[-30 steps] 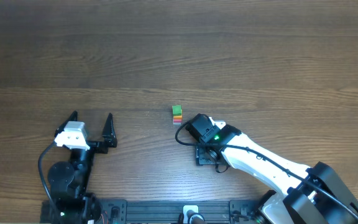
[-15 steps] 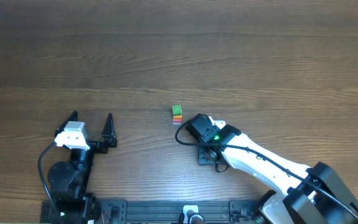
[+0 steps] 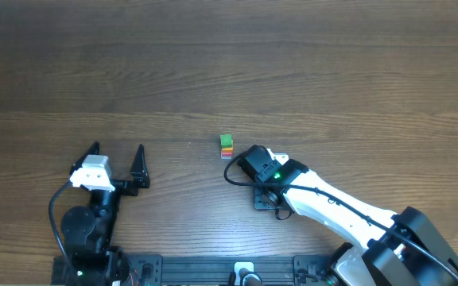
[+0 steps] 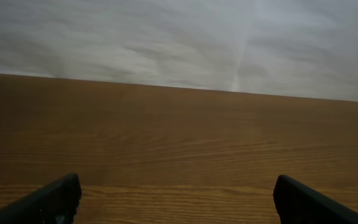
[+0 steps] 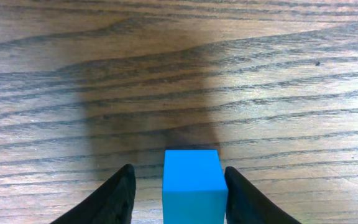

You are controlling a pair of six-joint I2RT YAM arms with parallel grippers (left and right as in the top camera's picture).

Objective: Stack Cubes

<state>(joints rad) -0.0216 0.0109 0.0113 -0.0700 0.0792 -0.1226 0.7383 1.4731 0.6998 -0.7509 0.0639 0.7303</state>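
While right gripper [image 5: 179,173] straddles a blue cube [image 5: 192,186], jaws closing, left gripper [image 3: 118,147] spread open, stacked cubes [image 3: 227,145] nearby

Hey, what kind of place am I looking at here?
Probably a robotics lab test bench, not a home. There's a bare wood-grain table, a left arm and right arm standing along its edge, a small stack of coloured cubes, and a blue cube.

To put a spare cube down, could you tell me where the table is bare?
Bare: the table beyond the cube stack, and between the left tool and that stack. Crowded: around the right tool and blue cube.
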